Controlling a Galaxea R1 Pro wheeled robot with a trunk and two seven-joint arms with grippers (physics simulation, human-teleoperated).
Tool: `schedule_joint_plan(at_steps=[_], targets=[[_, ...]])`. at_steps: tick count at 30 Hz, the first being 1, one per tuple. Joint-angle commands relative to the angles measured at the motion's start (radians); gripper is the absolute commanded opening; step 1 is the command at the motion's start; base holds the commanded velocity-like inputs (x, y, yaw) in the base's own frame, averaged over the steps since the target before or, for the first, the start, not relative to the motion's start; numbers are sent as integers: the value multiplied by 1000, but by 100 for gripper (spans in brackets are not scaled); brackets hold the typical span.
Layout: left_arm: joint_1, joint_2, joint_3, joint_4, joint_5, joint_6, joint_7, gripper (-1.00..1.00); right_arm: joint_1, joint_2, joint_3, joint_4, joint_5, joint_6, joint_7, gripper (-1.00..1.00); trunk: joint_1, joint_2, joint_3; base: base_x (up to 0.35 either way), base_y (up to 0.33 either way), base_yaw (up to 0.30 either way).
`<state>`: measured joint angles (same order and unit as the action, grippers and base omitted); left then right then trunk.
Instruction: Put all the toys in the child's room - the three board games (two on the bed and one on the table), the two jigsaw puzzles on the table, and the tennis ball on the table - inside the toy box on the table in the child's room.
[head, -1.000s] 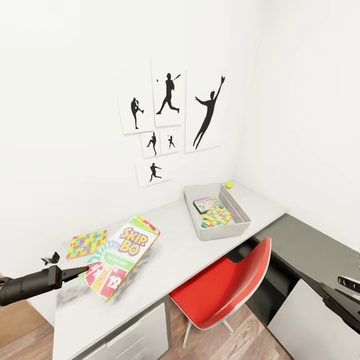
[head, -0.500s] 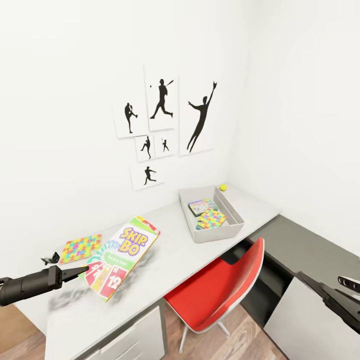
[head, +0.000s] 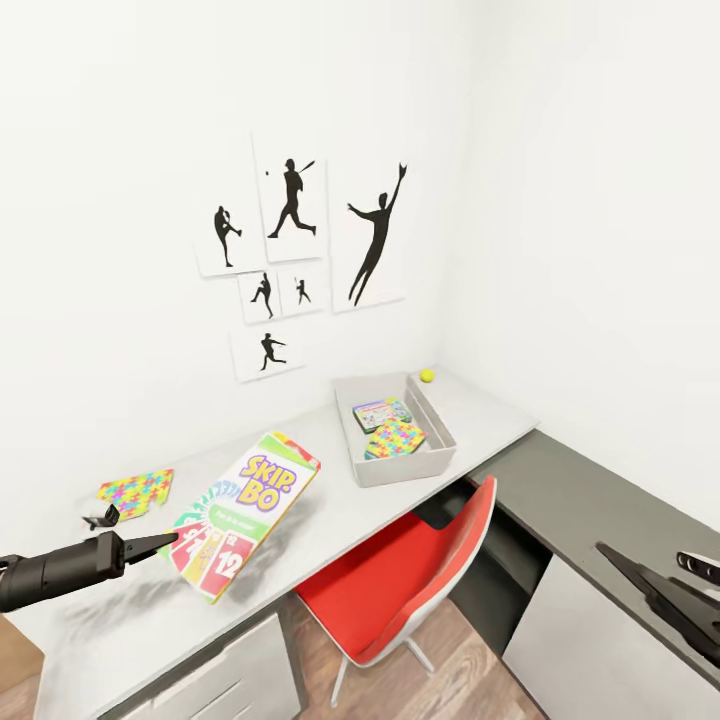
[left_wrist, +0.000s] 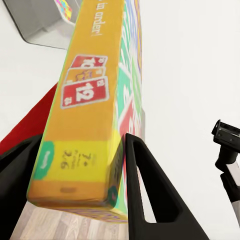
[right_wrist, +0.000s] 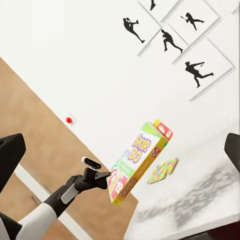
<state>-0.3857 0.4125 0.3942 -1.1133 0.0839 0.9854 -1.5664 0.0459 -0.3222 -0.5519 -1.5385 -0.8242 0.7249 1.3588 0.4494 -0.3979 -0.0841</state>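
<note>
Red chair (head: 400, 580), silhouette wall prints (head: 300, 255)

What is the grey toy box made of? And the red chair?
The toy box looks like matte grey plastic: plain, smooth walls, no shine. The chair seems to be glossy red plastic, with light gleaming on its curved shell, on thin pale metal-looking legs. It's a render, so that's a guess.

A long white table (head: 300, 540) stands along the wall with the silhouette pictures. On it lie a grey toy box (head: 400, 465), a colourful jigsaw puzzle (head: 135, 492) near the far left end, and a small yellow-green tennis ball (head: 427, 376) just behind the box, near the corner.
</note>
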Motion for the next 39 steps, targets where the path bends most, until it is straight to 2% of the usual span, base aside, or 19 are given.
schedule_joint_plan(at_steps=[1,9,16,19,21,23,26,29,34,39], targets=[[-1,0,0,0,0,10,-4,-100,0,-1,0,-1,-6,9,-1,100,1,-2,-2,0,-103,0],[-1,0,0,0,0,10,-4,-100,0,-2,0,-8,-6,12,-4,100,1,-2,-2,0,-12,0],[-1,0,3,0,0,10,-4,-100,0,-13,0,-13,-1,20,-16,100,1,-2,-2,0,0,0],[-1,0,3,0,1,10,-4,-100,-2,-16,-6,-16,38,73,-83,100,1,-2,-2,0,0,0],[-1,0,2,0,1,10,-4,-100,-2,-14,-28,-21,78,136,-173,100,1,-2,-2,0,0,0],[-1,0,2,0,1,10,-4,-100,-1,-7,-91,-26,107,202,-299,100,1,-2,-2,0,0,0],[-1,0,1,0,1,10,-4,-100,0,-3,-149,-29,115,244,-365,100,1,-2,-2,0,0,0],[-1,-1,0,0,1,10,-4,-100,0,-2,-165,-30,118,253,-344,100,1,-2,-2,0,0,0],[-1,-1,-1,0,0,9,-4,-100,0,1,-175,-31,121,248,-245,100,1,-2,-2,18,-32,0],[-1,-1,-1,0,0,8,-4,-100,0,2,-175,-31,122,244,-221,100,1,-2,-2,100,-177,0]])
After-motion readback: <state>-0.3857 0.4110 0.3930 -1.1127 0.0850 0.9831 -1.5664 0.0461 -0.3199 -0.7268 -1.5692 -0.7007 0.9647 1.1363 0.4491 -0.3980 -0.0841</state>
